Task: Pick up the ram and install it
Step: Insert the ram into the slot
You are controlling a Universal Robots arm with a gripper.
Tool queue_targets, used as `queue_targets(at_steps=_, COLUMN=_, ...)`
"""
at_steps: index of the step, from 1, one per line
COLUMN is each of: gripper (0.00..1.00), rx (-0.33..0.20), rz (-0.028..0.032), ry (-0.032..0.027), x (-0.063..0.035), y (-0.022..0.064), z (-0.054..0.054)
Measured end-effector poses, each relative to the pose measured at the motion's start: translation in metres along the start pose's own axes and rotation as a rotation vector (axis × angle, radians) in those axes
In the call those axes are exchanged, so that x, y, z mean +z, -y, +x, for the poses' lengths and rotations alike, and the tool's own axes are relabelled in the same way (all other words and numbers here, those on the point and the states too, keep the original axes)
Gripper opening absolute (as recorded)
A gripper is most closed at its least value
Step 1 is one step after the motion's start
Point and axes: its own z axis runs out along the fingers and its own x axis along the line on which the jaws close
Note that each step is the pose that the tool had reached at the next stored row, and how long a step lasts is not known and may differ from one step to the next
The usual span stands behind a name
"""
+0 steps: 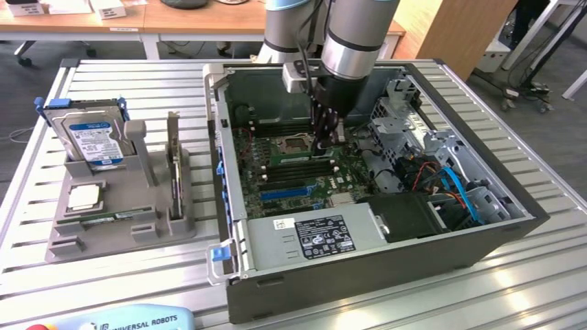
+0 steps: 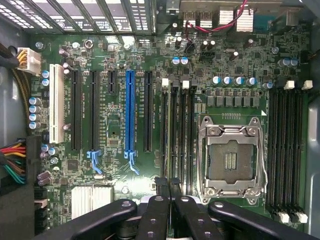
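While the hand [image 1: 323,146] hung inside the computer case [image 1: 367,275], its fingers were shut. It stood over the memory slots [image 2: 178,135] beside the processor socket [image 2: 231,160]

Ribbed table [image 1: 523,282] of pale, softly shining metal. Matt grey metal computer case [image 1: 367,275]. Glossy green circuit board [image 2: 115,125] with a bright metal socket frame [image 2: 232,131]. Matt black gripper [image 2: 168,185]. Matt grey plastic holder [image 1: 119,230].
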Motion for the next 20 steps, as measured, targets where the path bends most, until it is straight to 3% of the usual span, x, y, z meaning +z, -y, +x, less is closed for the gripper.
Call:
queue_targets(at_steps=7, gripper=0.12, rx=-0.003, rz=0.0001, ry=0.0000, x=0.0065, y=0.0003, z=0.0000)
queue_targets(at_steps=20, gripper=0.12, rx=-0.003, rz=0.0000, ry=0.0000, x=0.0090, y=0.0004, z=0.0025)
